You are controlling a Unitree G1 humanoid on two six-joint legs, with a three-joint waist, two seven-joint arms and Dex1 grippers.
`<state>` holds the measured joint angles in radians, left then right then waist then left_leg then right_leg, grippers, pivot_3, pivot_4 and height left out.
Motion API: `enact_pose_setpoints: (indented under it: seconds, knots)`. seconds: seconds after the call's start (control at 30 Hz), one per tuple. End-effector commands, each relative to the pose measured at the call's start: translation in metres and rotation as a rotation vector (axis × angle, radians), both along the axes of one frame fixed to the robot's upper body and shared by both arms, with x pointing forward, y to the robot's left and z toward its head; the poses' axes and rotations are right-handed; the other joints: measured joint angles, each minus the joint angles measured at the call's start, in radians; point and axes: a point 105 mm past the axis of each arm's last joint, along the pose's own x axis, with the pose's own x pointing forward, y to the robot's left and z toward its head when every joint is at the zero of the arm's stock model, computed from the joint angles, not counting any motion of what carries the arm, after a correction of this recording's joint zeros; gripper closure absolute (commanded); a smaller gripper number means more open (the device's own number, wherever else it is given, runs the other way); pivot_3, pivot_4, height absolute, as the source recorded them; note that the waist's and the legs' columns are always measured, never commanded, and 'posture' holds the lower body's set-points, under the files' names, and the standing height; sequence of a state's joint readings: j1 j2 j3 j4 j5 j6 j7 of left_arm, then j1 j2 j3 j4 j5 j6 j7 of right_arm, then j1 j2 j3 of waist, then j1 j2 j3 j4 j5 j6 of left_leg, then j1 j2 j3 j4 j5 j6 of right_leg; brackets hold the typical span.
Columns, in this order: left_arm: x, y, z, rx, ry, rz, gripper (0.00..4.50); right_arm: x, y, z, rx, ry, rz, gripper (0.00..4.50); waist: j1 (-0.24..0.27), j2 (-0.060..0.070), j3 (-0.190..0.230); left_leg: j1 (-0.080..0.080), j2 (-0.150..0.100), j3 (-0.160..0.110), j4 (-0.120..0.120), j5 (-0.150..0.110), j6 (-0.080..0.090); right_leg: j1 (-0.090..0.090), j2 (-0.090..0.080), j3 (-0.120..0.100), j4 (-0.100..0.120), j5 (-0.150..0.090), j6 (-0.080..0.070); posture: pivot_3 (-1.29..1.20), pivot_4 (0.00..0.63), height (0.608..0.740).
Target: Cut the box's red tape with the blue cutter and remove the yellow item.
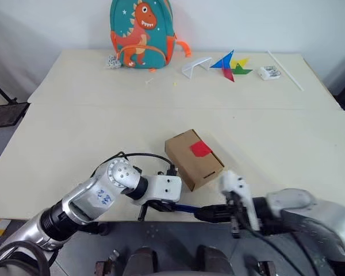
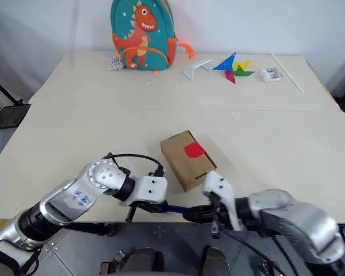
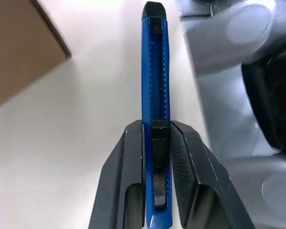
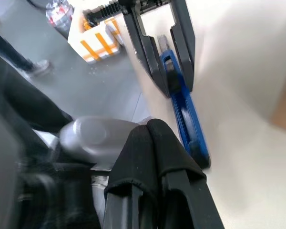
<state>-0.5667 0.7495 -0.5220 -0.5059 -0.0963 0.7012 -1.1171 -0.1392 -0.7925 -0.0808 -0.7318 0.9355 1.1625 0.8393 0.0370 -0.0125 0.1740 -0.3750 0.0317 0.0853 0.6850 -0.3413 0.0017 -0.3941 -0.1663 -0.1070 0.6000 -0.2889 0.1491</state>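
Note:
The brown box [image 1: 184,152] lies near the table's front edge with the red tape [image 1: 200,149] stuck on its top. My left gripper [image 1: 164,206] is just in front of the box, shut on the blue cutter [image 3: 156,90]. The cutter [image 1: 185,209] points right, toward my right gripper [image 1: 200,213]. In the right wrist view, that gripper's fingers [image 4: 155,138] are pressed together with nothing between them, right beside the cutter's free end [image 4: 193,136]. The yellow item is in view.
At the table's far edge stand a teal dinosaur backpack [image 1: 141,31], a white folded stand [image 1: 195,66], a coloured pinwheel [image 1: 230,66], a small white object [image 1: 269,72] and a thin white stick [image 1: 284,69]. Both grippers are near the table's front edge [image 1: 57,215].

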Motion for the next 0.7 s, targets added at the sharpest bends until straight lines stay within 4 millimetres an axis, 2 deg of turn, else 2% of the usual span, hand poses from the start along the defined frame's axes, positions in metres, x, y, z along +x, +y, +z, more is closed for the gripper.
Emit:
enact_pose_setpoints:
  seconds: [0.03,0.1,0.2,0.33,0.43,0.47,0.57,0.7]
  knots:
    - [-0.006,-0.009,0.033,-0.147,-0.138,-0.099,4.08,-0.017,-0.011,0.027,0.081,0.083,0.012,4.08,0.000,0.000,0.000,0.000,0.000,0.000,0.000,0.000,0.000,0.000,0.000,0.000,0.000,0.000,0.000,0.00,0.150,0.740]
    - [-0.011,-0.012,0.048,-0.219,-0.197,-0.162,4.08,-0.022,-0.016,0.042,0.136,0.127,-0.008,3.58,0.001,0.000,0.001,0.000,0.000,0.000,0.000,0.000,0.000,0.000,0.000,0.000,0.000,0.000,0.000,0.00,0.150,0.740]
    - [-0.008,-0.011,0.063,-0.244,-0.300,-0.186,4.08,-0.020,-0.023,0.067,0.204,0.205,-0.099,2.56,0.000,0.000,0.002,0.001,0.000,0.000,0.000,-0.001,0.000,0.001,0.000,0.000,-0.001,0.000,0.000,0.00,0.150,0.740]
    - [0.000,-0.011,0.080,-0.250,-0.418,-0.212,4.08,-0.004,-0.034,0.091,0.221,0.165,-0.178,1.18,0.000,-0.003,0.003,0.001,0.000,0.001,0.000,0.000,0.000,0.001,0.000,0.000,-0.001,0.000,0.001,0.00,0.150,0.740]
    - [0.007,-0.014,0.085,-0.249,-0.461,-0.221,4.08,0.002,-0.038,0.104,0.180,0.125,-0.172,0.17,0.000,-0.002,0.003,0.001,0.000,0.002,0.000,0.000,0.001,0.001,0.000,0.001,-0.003,0.002,0.002,0.00,0.150,0.740]
    - [0.008,-0.014,0.085,-0.240,-0.466,-0.227,4.08,0.002,-0.037,0.108,0.178,0.120,-0.157,0.03,-0.001,-0.002,0.003,0.001,0.000,0.002,0.000,-0.001,0.001,0.001,0.000,0.001,-0.003,0.002,0.003,0.00,0.150,0.740]
    - [0.013,-0.017,0.085,-0.230,-0.483,-0.240,4.08,0.010,-0.034,0.113,0.182,0.102,-0.156,0.03,-0.001,-0.002,0.003,0.000,0.001,0.002,0.000,-0.001,0.000,0.001,0.000,0.000,-0.005,0.002,0.003,0.00,0.150,0.740]
    - [0.021,-0.022,0.089,-0.229,-0.503,-0.243,4.08,0.032,-0.025,0.103,0.175,0.105,-0.240,0.03,-0.005,-0.003,0.004,-0.002,0.000,0.002,0.000,-0.001,0.000,0.000,0.000,0.000,-0.007,0.002,0.004,0.00,0.150,0.740]
